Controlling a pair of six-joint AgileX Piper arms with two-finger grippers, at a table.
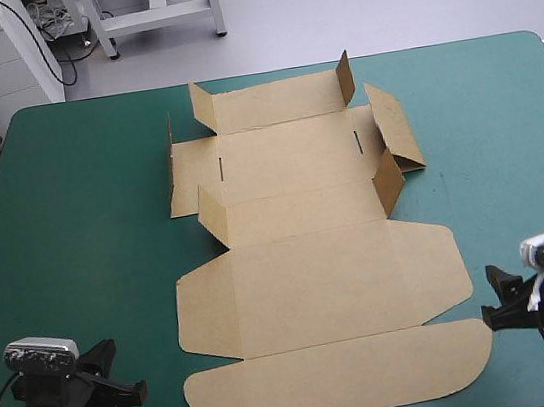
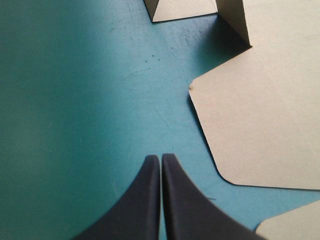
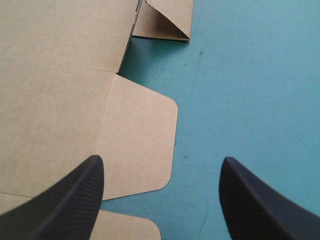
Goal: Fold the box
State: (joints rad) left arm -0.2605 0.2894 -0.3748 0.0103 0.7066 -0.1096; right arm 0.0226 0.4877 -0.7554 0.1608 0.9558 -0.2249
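The brown box lies as a cut sheet in the middle of the teal-green table, lid panels flat toward the near edge, small side flaps raised farther back. My left gripper rests near the front left corner, shut and empty, its fingertips over bare cover just left of the box's lid corner. My right gripper stands open at the front right; one finger hangs over the lid's rounded side flap, the other finger over bare cover.
A raised side flap stands ahead of the right gripper. Bare teal-green cover stretches on both sides of the box. The table's far edge runs just behind the box.
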